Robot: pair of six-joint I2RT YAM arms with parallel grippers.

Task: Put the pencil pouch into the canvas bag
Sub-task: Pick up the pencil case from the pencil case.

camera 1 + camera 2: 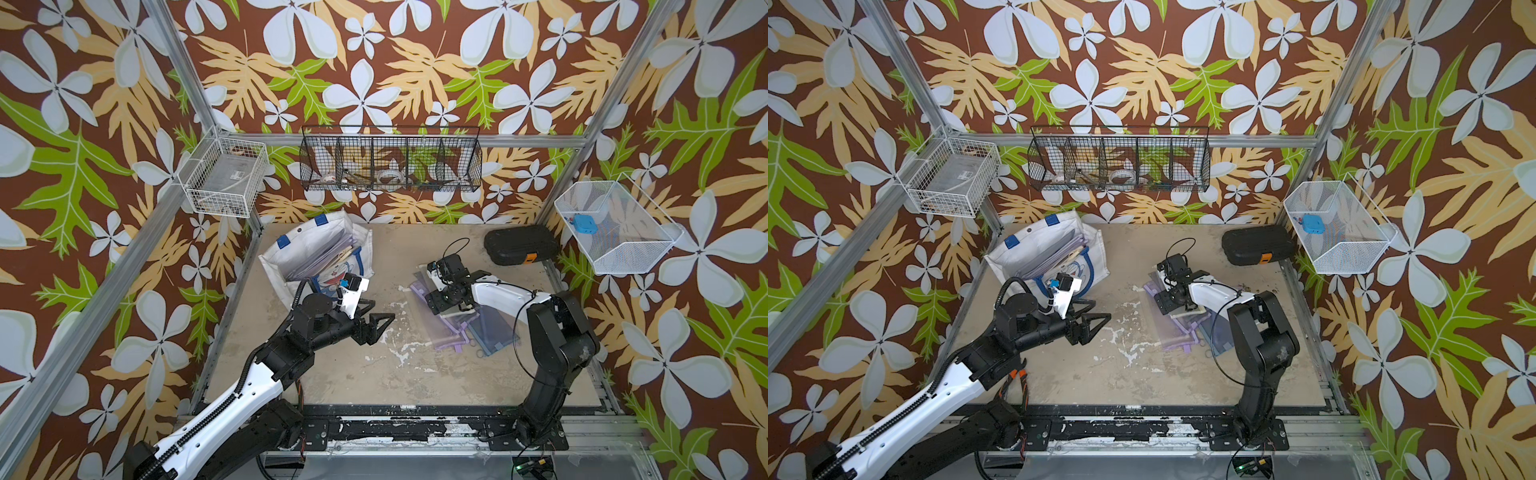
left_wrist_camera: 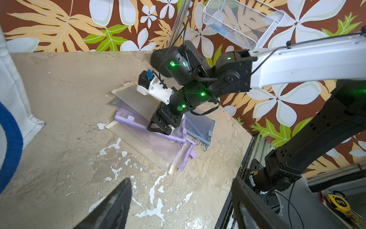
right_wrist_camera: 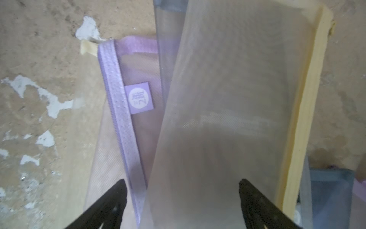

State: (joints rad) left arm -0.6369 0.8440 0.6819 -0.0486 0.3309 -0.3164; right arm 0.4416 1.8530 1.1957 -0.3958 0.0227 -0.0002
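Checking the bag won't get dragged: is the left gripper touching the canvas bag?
Apart. The left wrist view shows bare table between the left gripper and the canvas bag.

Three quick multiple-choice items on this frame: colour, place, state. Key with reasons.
1. What colour are the handles of the white canvas tote?
A. red
B. blue
C. green

2. Where is the black hard case with an orange tab?
A. inside the tote
B. in a wire basket
C. on the table, far corner on the right arm's side

3. How do the left gripper's jaws stand?
A. open, empty
B. shut on a pouch
C. shut on a handle

Key: 1 B, blue loops show in both top views; 2 C, it lies flat by the back wall; 3 A, the left wrist view shows them wide apart, nothing between.
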